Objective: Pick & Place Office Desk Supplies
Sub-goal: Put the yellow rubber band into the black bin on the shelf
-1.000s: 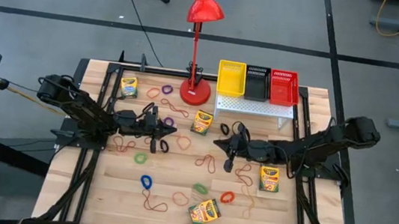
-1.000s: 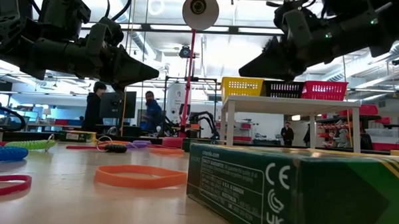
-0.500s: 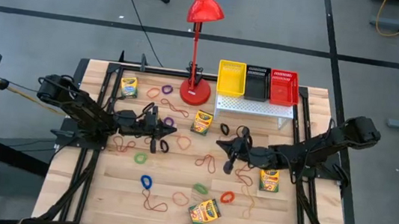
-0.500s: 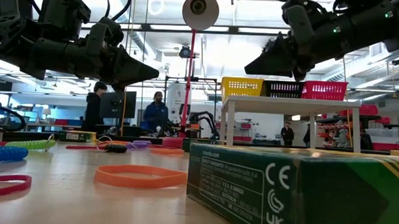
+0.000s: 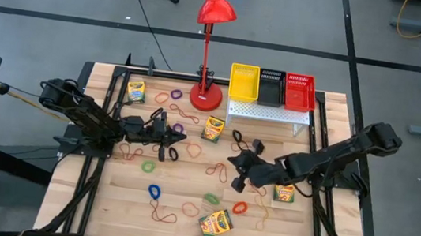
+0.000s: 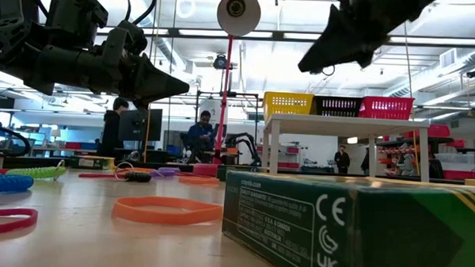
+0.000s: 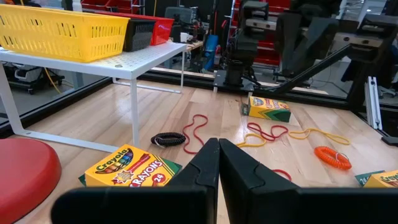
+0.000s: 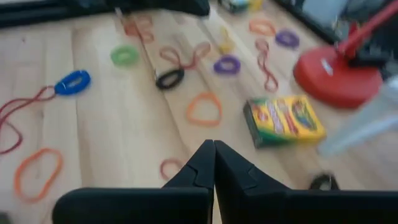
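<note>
we see the right gripper (image 5: 231, 159) clenched and empty above mid-table, partly covering a crayon box (image 5: 284, 193). the left gripper (image 5: 182, 139) is clenched too, empty, among rubber bands (image 5: 154, 192). another crayon box (image 5: 216, 223) sits near the front edge, bands close by it.

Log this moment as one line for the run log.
left gripper: shut, empty, above the table's left half | right gripper: shut, empty, above table centre | crayon boxes, rubber bands: lying on table
</note>
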`<act>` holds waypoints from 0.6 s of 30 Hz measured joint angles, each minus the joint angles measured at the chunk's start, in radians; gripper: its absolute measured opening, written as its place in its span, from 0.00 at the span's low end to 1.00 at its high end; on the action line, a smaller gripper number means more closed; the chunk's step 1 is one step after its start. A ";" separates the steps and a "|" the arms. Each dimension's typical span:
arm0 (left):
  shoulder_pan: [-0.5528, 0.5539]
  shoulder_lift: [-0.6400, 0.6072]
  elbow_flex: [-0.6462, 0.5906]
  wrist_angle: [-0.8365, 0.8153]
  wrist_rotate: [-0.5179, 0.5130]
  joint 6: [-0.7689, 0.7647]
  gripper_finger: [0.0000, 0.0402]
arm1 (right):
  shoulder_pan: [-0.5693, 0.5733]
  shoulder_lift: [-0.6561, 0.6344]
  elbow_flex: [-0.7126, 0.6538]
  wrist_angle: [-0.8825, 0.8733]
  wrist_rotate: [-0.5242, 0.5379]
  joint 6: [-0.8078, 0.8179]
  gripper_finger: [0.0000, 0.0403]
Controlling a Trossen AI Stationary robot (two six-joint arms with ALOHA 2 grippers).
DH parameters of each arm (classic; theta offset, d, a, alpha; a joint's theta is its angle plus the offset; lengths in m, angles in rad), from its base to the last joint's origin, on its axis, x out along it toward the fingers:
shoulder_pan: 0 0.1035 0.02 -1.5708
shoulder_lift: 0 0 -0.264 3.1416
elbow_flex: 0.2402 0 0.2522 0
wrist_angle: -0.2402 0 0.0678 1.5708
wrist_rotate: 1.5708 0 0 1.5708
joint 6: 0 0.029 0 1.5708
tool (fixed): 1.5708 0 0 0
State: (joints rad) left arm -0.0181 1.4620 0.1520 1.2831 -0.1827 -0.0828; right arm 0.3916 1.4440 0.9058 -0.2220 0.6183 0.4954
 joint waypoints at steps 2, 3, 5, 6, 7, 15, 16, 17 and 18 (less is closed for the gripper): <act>0.000 0.000 0.000 0.000 0.000 0.000 0.03 | 0.004 0.022 0.011 -0.051 -0.033 0.055 0.03; 0.000 0.000 0.000 0.000 0.000 0.000 0.03 | 0.006 0.036 0.011 -0.068 -0.052 0.079 0.04; 0.000 0.000 0.000 0.001 0.000 0.000 0.03 | 0.006 0.062 0.011 -0.066 -0.078 0.125 0.07; 0.000 0.000 0.000 0.002 0.000 0.000 0.03 | 0.006 0.074 0.011 -0.070 -0.080 0.145 0.09; 0.000 0.000 0.000 0.000 0.000 0.000 0.03 | 0.006 0.086 0.011 -0.074 -0.081 0.160 0.11; 0.000 0.000 0.000 0.000 0.000 0.000 0.03 | 0.003 0.100 0.012 -0.113 -0.140 0.237 0.30; 0.000 0.000 0.000 0.000 0.000 0.000 0.03 | 0.000 0.100 0.012 -0.118 -0.149 0.249 0.32; 0.000 0.000 0.000 0.001 0.000 0.000 0.03 | -0.004 0.100 0.012 -0.134 -0.155 0.260 0.34; 0.000 0.000 0.000 0.000 0.000 0.000 0.03 | -0.010 0.100 0.012 -0.155 -0.166 0.272 0.36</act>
State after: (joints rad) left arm -0.0185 1.4620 0.1520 1.2832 -0.1827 -0.0828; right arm 0.3816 1.5436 0.9176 -0.3767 0.4520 0.7679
